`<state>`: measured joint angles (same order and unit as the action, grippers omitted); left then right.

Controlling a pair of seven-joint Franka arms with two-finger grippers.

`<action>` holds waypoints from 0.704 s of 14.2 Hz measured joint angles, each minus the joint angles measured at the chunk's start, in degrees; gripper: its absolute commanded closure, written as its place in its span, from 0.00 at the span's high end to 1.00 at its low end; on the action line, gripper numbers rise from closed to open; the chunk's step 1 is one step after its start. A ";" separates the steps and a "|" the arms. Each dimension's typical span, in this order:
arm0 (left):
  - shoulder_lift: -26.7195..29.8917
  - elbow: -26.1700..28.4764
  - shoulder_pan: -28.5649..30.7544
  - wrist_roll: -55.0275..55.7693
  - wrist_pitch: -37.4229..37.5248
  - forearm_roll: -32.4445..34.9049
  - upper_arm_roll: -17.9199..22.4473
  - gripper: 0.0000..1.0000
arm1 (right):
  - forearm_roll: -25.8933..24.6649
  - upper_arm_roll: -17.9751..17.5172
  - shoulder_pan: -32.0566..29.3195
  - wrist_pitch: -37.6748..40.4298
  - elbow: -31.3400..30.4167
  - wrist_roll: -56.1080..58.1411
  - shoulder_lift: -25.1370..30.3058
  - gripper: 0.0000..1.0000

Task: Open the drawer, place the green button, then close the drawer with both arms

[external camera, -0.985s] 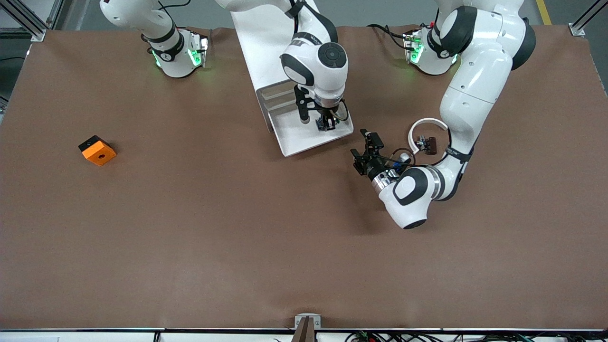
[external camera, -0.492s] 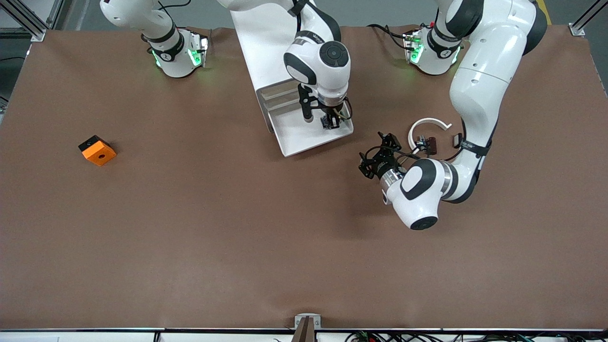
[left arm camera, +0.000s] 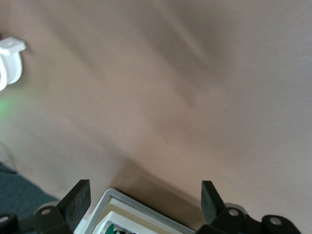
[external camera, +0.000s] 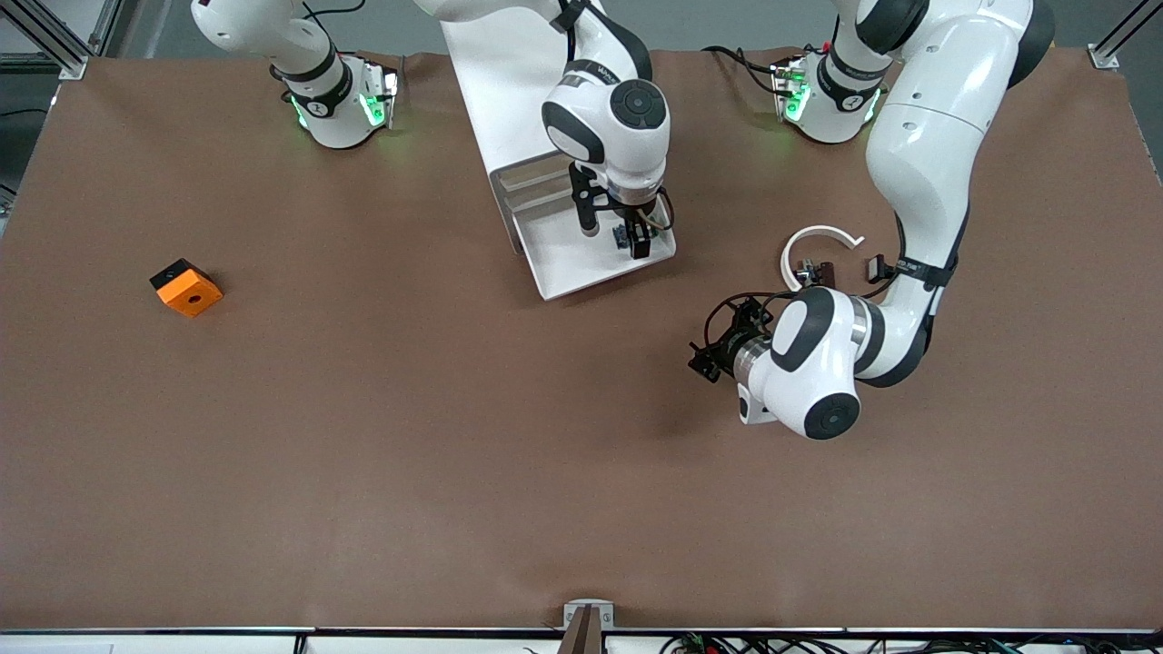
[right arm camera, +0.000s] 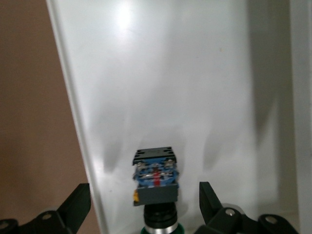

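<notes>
The drawer (external camera: 568, 259) stands pulled out from the foot of the white cabinet (external camera: 495, 73), its white floor showing. The button (external camera: 621, 238) lies on that floor, near the drawer's side toward the left arm's end. In the right wrist view the button (right arm camera: 155, 178) lies on its side, dark body and green cap, free between the spread fingers. My right gripper (external camera: 633, 241) hangs open just over it, as the right wrist view (right arm camera: 144, 192) shows. My left gripper (external camera: 718, 350) is open and empty over the brown table; the left wrist view (left arm camera: 144, 190) shows the drawer's corner (left arm camera: 136, 207) below it.
An orange block with a hole (external camera: 186, 287) lies toward the right arm's end. A white C-shaped ring (external camera: 804, 238) with small dark clip pieces (external camera: 818, 271) lies beside the left arm. The brown mat covers the rest of the table.
My left gripper has swung away from the drawer's corner, toward the front camera, and turned. My right gripper has stayed over the drawer, and the button now lies free on the floor.
</notes>
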<state>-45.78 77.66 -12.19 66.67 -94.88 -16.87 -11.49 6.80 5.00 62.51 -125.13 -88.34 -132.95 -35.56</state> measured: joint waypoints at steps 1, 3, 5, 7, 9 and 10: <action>0.60 -0.02 -0.30 -1.09 -2.01 1.35 0.00 1.00 | 0.00 0.26 -0.65 0.57 0.84 1.88 0.00 1.00; 2.19 -0.06 -1.19 -2.59 -6.52 4.43 -0.01 1.00 | -0.01 0.48 -2.90 3.62 2.89 9.11 0.01 1.00; 3.71 -0.08 -2.11 -2.87 -8.76 7.34 -0.03 1.00 | 0.03 0.61 -5.95 8.79 5.76 18.59 0.03 1.00; 4.71 -0.08 -2.82 -2.92 -9.10 9.44 -0.06 1.00 | 0.03 0.69 -8.97 13.94 8.39 28.19 0.16 1.00; 5.06 -0.07 -3.51 -3.07 -9.15 10.19 -0.07 1.00 | 0.03 0.79 -11.70 17.82 9.96 37.02 0.93 1.00; 5.05 -0.03 -3.76 -3.11 -9.20 11.36 -0.07 1.00 | 0.03 0.86 -13.17 19.62 10.44 41.67 1.60 1.00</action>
<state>-40.73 77.63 -15.95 63.56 -104.08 -5.52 -11.55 6.84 5.85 49.34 -105.51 -77.90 -91.28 -33.96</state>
